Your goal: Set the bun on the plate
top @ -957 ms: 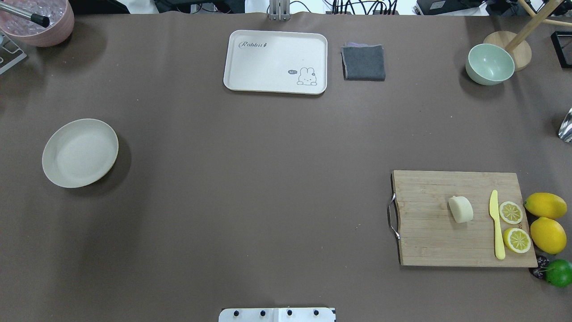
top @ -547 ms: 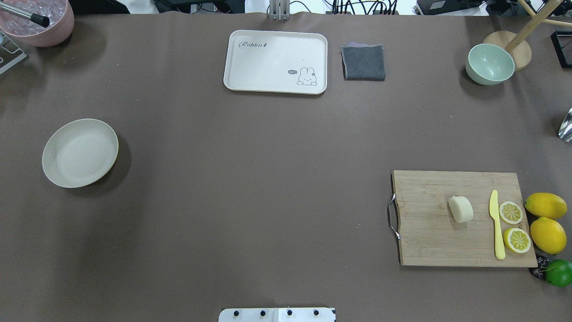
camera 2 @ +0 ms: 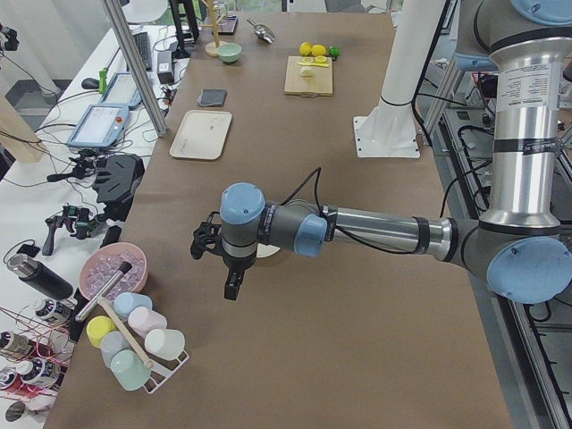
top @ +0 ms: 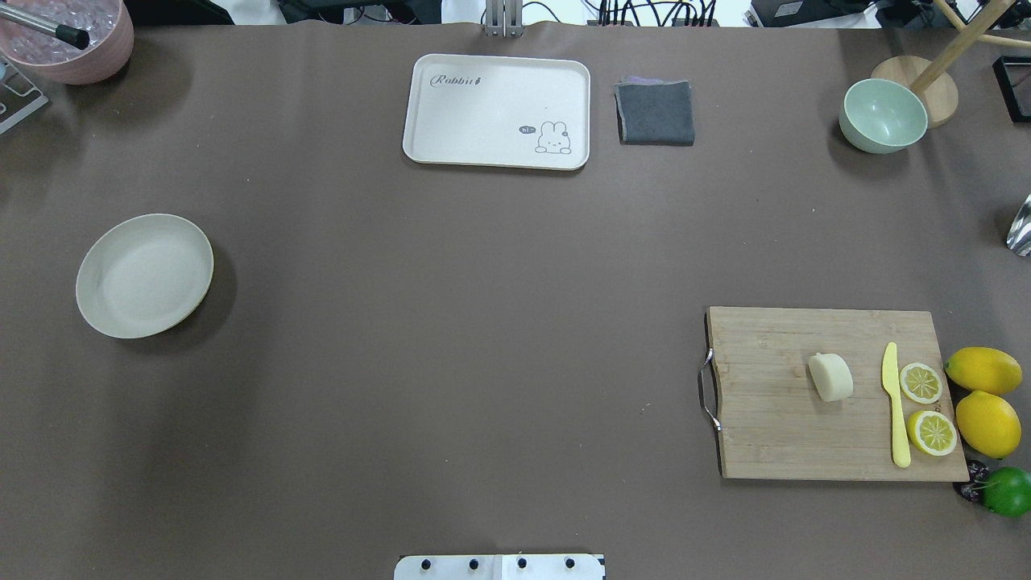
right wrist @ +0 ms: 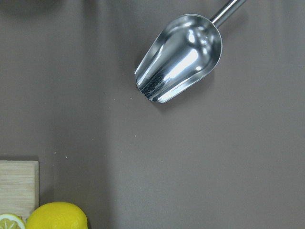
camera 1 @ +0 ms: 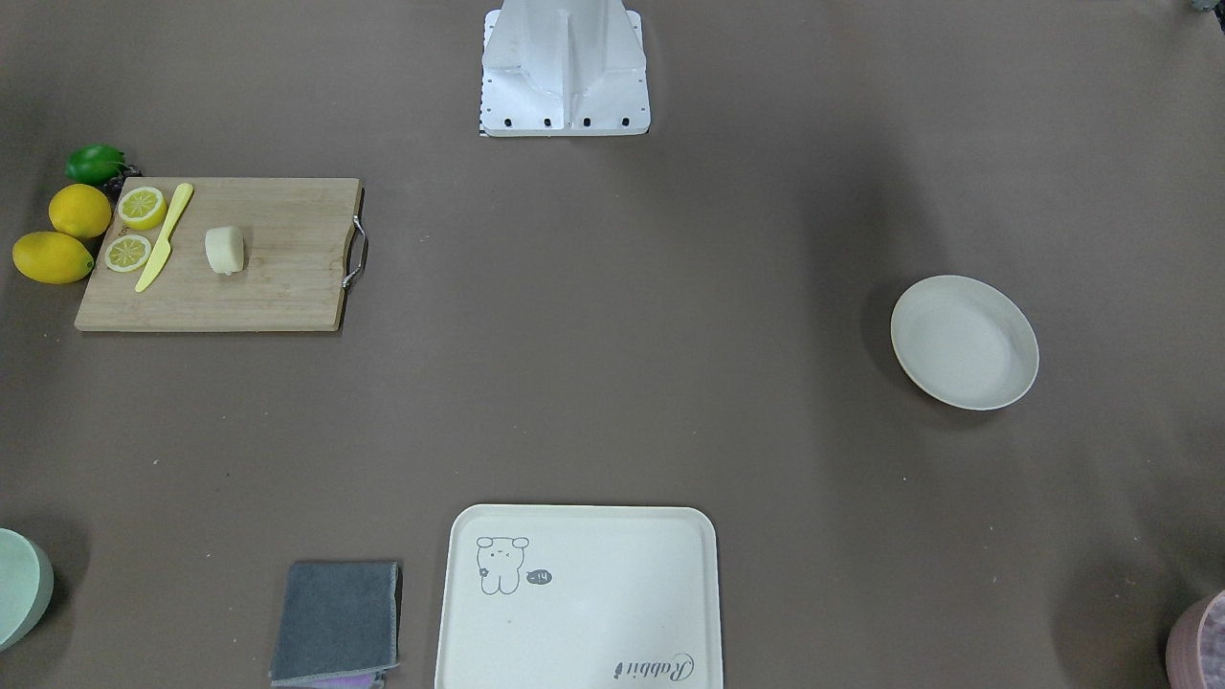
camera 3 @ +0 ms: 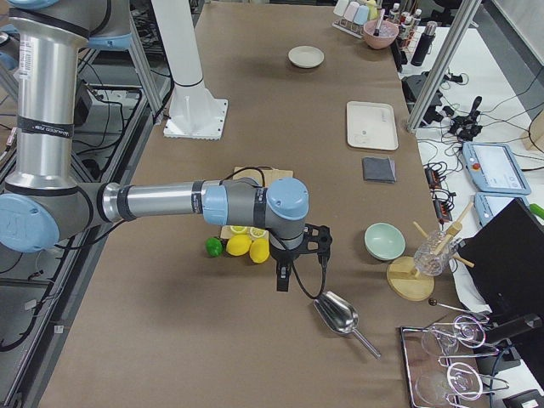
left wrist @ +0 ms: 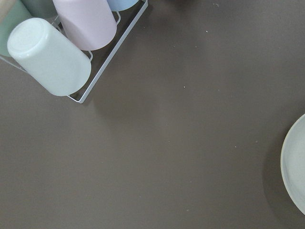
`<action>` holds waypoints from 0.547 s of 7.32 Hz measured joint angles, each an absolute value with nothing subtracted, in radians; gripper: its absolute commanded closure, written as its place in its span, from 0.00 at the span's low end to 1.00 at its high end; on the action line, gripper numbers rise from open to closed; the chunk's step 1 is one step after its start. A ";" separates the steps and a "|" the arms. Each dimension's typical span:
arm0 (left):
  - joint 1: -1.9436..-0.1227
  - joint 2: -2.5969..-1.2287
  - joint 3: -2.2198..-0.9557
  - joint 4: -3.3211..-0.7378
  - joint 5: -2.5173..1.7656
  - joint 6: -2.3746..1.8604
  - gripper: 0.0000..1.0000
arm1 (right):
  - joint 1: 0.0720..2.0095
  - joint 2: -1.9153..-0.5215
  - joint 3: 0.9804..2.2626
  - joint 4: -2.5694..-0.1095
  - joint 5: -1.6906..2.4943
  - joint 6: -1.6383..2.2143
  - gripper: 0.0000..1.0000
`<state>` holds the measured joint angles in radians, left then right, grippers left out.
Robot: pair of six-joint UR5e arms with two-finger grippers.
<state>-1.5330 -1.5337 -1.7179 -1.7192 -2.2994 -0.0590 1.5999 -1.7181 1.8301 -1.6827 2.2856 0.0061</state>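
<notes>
On the brown counter (top: 483, 322), the bun (top: 830, 377) lies on a board (top: 765, 411) near the right edge and the plate (top: 144, 275) sits near the left. Whether the left pincer (camera 2: 232, 282) or the right pincer (camera 3: 282, 279) is open, I cannot tell.

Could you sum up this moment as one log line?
small cream-white bun: on wooden cutting board | round off-white plate: no bun yet | pick: not begun

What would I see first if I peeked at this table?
The bright yellow lemons jump out first, beside a green lime at the edge of the wooden cutting board on the robot's right. On that board lies the pale bun, next to a yellow knife and two lemon slices. Far across the brown table, the plate sits alone with nothing on it.
</notes>
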 measured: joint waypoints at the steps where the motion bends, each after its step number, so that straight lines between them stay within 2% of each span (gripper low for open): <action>1: -1.532 -1.535 -1.719 -1.719 -2.299 -0.060 0.02 | 1.600 -1.718 1.830 -1.683 2.286 0.006 0.00; 4: -1.529 -1.533 -1.725 -1.767 -2.300 -0.056 0.02 | 1.600 -1.718 1.830 -1.683 2.285 0.006 0.00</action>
